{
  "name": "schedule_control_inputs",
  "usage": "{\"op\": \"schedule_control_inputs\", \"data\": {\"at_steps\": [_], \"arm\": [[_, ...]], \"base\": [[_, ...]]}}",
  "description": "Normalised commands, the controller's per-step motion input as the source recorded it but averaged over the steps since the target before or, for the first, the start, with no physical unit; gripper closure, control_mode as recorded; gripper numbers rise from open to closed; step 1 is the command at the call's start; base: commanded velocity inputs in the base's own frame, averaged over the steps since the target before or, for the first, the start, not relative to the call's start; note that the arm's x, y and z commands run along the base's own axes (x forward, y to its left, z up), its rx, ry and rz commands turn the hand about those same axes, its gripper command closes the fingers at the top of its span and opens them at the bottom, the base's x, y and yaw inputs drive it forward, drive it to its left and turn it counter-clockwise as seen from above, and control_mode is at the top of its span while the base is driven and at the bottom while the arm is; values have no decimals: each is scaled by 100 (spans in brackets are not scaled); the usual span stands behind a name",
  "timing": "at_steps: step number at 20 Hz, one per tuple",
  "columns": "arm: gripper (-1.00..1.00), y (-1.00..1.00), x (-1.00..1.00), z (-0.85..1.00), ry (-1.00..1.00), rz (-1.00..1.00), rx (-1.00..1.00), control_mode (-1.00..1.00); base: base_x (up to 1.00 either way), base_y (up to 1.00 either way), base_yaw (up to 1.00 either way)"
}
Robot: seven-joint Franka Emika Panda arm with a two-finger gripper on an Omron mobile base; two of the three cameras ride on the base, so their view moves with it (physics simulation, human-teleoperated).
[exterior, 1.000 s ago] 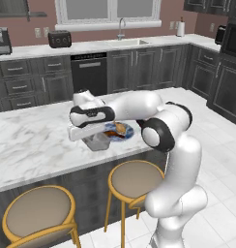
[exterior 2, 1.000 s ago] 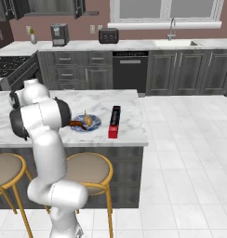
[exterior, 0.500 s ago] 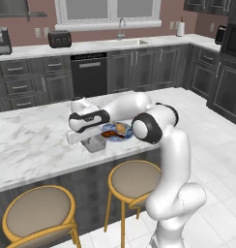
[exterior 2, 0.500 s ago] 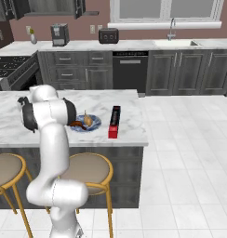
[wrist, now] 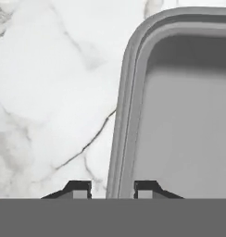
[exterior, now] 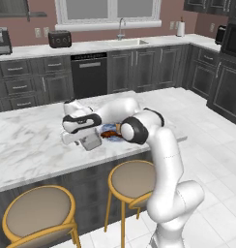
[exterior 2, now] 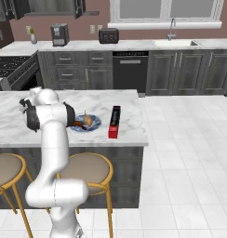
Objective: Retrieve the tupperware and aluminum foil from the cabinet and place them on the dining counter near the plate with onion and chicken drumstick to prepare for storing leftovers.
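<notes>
The tupperware stands on the dining counter just left of the plate, close to the counter's front edge. My gripper points down at its left wall. In the hand view the tupperware shows its open inside, and my gripper straddles the rim, slightly open, with a small gap at one fingertip. The plate carries brownish food. The aluminum foil lies flat on the marble top to its right.
Two round stools stand under the island's front edge. Beyond it, the wall counter holds a toaster, a coffee maker and a sink. White tiled floor lies to the right.
The hand has come down a little and leftward with the tupperware, which now rests on the marble. The jaws have parted slightly from its rim.
</notes>
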Motion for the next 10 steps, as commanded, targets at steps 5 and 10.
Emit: {"op": "schedule_control_inputs", "data": {"at_steps": [5,10], "arm": [[-100,-21,-12,39,-1,-15,0,-100],[-100,-43,-42,60,-6,-15,0,-100]], "base": [[0,0,0],[0,0,0]]}}
